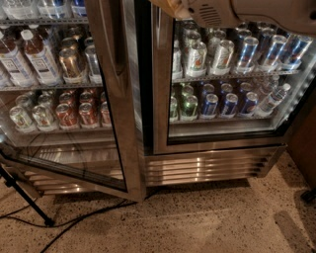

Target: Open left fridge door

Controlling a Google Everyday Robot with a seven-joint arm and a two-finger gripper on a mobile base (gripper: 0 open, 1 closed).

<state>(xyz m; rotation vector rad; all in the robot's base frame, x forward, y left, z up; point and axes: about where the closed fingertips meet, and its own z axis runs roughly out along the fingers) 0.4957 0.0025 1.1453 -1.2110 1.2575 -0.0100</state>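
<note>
Left fridge door [123, 138] is found swung ajar, its lower corner standing out over the speckled floor [197, 217] ahead of the fridge [207, 168]. The gripper [173, 7] is located at the top edge, before the right door [162, 99]; whether it is open or closed cannot be told.

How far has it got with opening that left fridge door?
Mostly done: the left fridge door stands swung out from the fridge, its bottom corner over the floor, while the twin door is shut. In hand: the pincer hangs at the top edge, above the gap between the doors, apparently off the handle. Left: perhaps only a wider swing.
</note>
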